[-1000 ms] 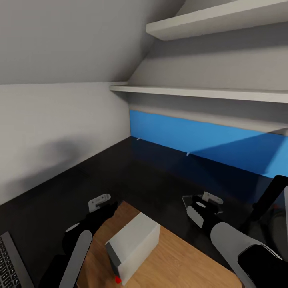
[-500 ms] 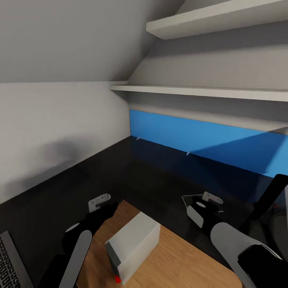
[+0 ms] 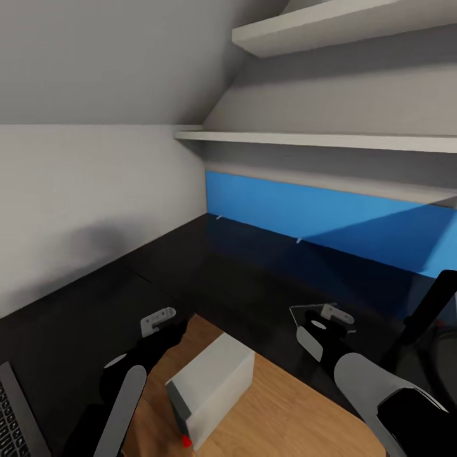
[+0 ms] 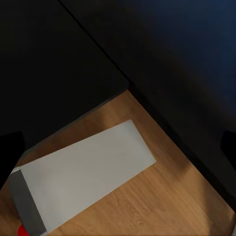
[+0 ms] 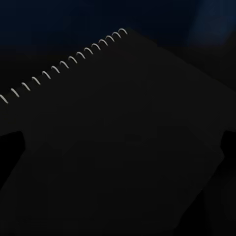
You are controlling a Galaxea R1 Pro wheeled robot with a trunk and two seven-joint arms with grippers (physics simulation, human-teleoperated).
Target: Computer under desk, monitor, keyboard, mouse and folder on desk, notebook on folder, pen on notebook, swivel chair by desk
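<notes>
A: Hands? My left hand [image 3: 166,317] hangs over the bench [image 3: 209,266] edge, right hand [image 3: 320,314] over the notebook [image 5: 118,137]; both are open and empty.
B: Big stuff first?
A: Black bench with blue panel [image 3: 330,222], computer [image 3: 212,387] on the wood floor [image 3: 279,412] below, keyboard [image 3: 16,412] at its left edge.

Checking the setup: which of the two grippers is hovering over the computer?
The left gripper; its wrist view looks down on the computer. The right gripper hangs over the desk.
</notes>
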